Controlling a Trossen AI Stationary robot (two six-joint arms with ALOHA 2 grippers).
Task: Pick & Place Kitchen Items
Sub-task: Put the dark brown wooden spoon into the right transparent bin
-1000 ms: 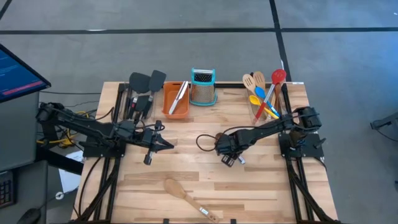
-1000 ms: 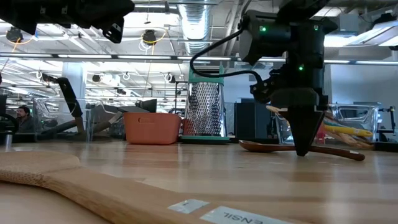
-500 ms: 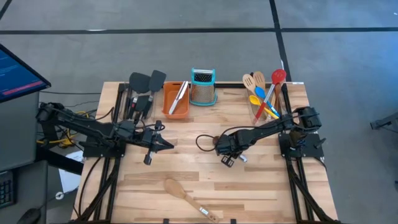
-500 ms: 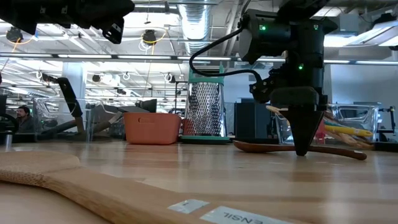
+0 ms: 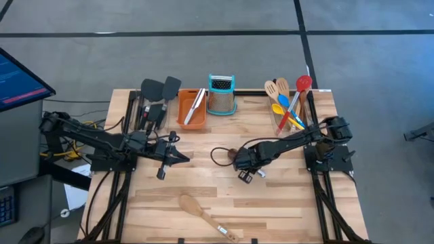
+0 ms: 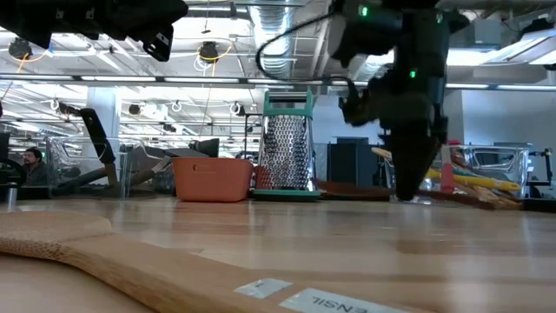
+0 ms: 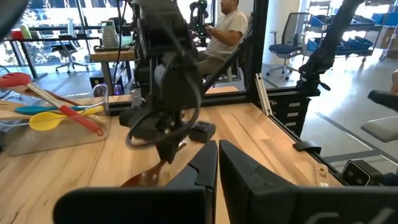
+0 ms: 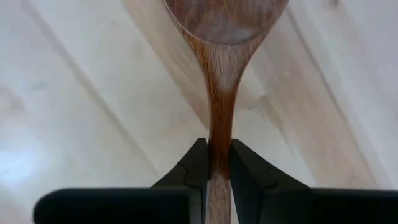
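The right gripper [image 8: 213, 163], fingers clamped on the dark wooden spoon [image 8: 221, 74], has lifted it off the mid-table boards where it lay a second ago, so carrying can begin, while the left gripper [image 7: 217, 163] waits pinched together at the left.

Looking like a robotics lab sitting inside an open office: exposed ducts [image 6: 269, 26] running overhead, swivel chairs [image 7: 287, 46] and desks [image 7: 115, 57] standing around, a person [image 7: 227, 31] sitting behind the table [image 5: 203, 183].
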